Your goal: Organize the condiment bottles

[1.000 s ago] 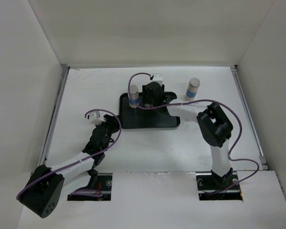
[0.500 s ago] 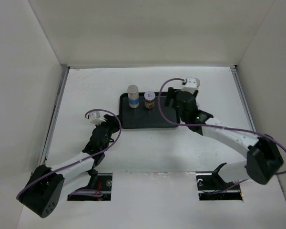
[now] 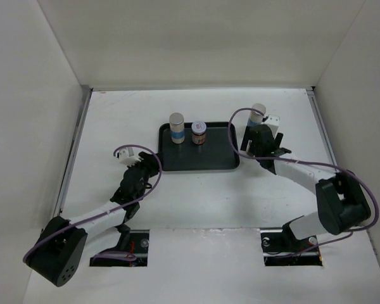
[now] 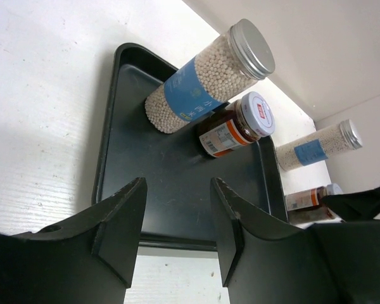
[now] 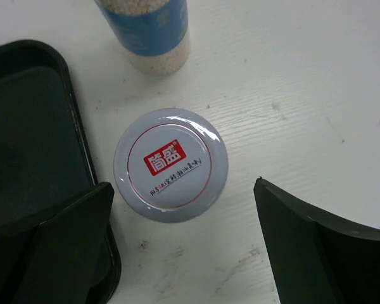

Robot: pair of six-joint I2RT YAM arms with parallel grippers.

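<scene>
Looking down on a white table (image 3: 114,114), painted board with faint grain and a few dark scuffs. Boxed by plain white walls (image 3: 196,44) at left, back and right, with a grey strip (image 3: 75,152) along the left edge.

At far left, finding the left gripper (image 3: 144,164) low over the bare surface, just short of the near-left corner of the black tray (image 3: 202,161). Fingers slightly parted, holding nothing.

On the tray's back-left part, seeing a tall whitish bottle (image 3: 177,126) upright, with blue band and grey cap. Just right of it, a brown jar (image 3: 199,132), also upright, with a small gap between the two.

Past the tray's right rim, on the table itself, spotting a second brown jar (image 5: 171,164) upright, with a pale lid and red label, just beside the rim. Over it, placing the right gripper (image 3: 259,136), fingers spread wide on either side and clear of the lid.

Just beyond, toward the back wall, noting a second tall bottle (image 3: 258,114) standing on the table.
</scene>
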